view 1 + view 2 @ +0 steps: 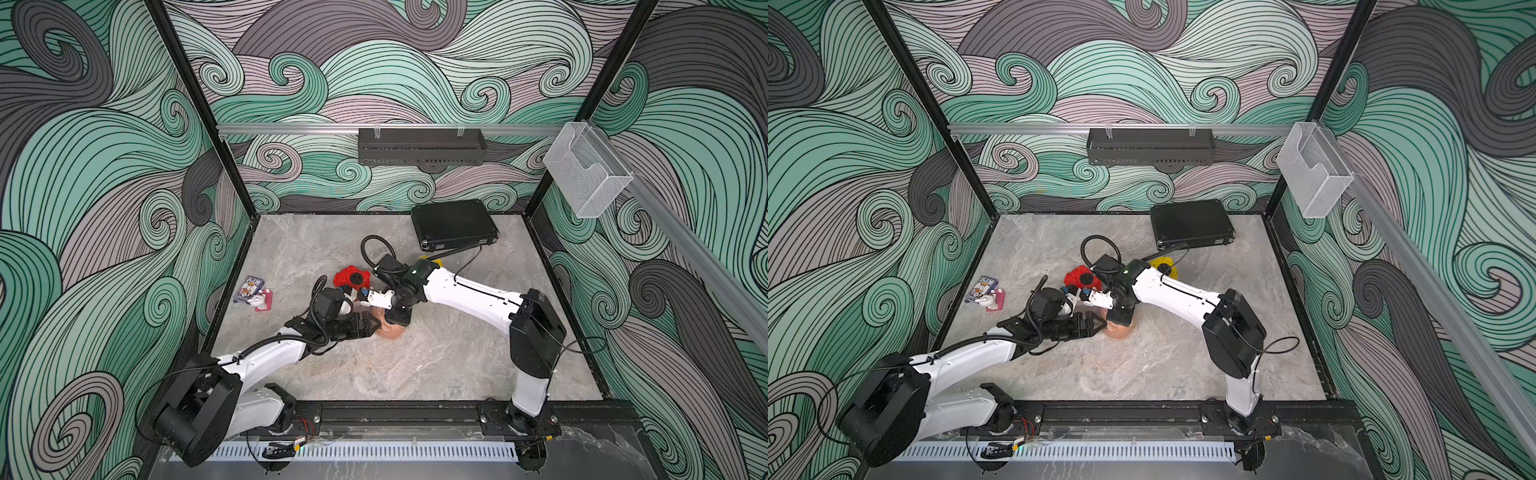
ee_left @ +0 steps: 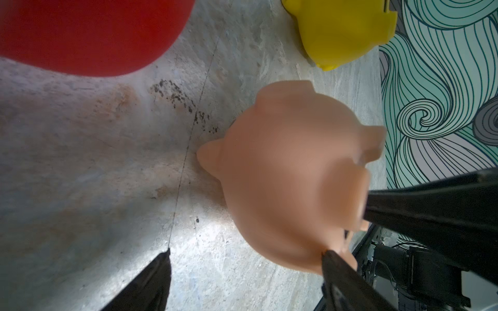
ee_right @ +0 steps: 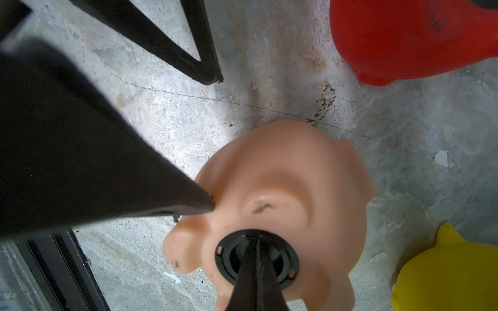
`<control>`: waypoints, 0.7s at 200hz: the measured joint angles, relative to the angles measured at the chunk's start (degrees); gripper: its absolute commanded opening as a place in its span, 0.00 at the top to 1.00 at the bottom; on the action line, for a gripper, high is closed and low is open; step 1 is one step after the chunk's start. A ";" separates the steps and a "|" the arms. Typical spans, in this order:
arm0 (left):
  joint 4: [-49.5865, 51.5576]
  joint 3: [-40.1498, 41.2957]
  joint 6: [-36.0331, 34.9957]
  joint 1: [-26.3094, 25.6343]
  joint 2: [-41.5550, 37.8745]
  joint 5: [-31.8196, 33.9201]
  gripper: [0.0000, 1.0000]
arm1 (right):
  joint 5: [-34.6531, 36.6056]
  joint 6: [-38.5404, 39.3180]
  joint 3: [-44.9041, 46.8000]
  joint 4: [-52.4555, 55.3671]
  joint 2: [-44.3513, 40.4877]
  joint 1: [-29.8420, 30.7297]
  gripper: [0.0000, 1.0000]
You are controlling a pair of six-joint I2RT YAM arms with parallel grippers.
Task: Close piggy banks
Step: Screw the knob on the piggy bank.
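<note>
While the left gripper stood with jaws wide, one fingertip against the peach-pink pig lying belly-up on the worktop, the right gripper, jaws shut, pressed straight down on the black plug in its belly hole; farther off sat the red pig and yellow pig.

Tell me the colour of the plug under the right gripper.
Black, seated in the peach-pink piggy bank; the plug shows best in the right wrist view.

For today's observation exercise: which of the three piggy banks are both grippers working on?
The peach-pink piggy bank. The shut right gripper presses a black plug into its belly, and a left gripper finger touches it; the red pig and yellow pig stand apart.
</note>
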State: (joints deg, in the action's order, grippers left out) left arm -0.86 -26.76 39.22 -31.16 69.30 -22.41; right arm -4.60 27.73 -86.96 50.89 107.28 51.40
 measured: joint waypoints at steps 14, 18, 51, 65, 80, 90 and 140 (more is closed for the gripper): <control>-0.02 0.00 0.00 0.00 0.00 0.00 0.14 | 0.07 -1.11 0.00 -0.02 0.00 0.00 1.00; -0.02 0.00 0.00 0.00 0.00 0.00 0.14 | 0.09 -1.42 0.00 -0.02 0.00 0.02 1.00; -0.70 0.00 0.09 -0.02 0.63 0.02 0.14 | 1.05 -4.90 0.15 -1.60 0.00 -0.13 1.00; -0.87 0.00 0.13 -0.02 0.76 0.02 0.14 | 1.38 -6.93 0.31 -2.08 -0.02 -0.20 1.00; -0.87 0.00 0.20 -0.02 0.76 0.02 0.14 | 1.81 -9.16 0.39 -2.67 -0.02 -0.20 1.00; -0.87 0.00 0.20 -0.02 0.76 0.02 0.14 | 2.10 -10.56 0.57 -3.19 -0.07 -0.20 1.00; -0.87 0.00 0.22 -0.02 0.76 0.02 0.14 | 2.40 -17.03 2.43 -5.22 -1.27 -0.17 1.00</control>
State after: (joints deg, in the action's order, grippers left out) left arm -1.74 -26.76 39.44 -31.18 70.06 -22.39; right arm -2.20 10.70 -84.53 45.67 106.02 51.22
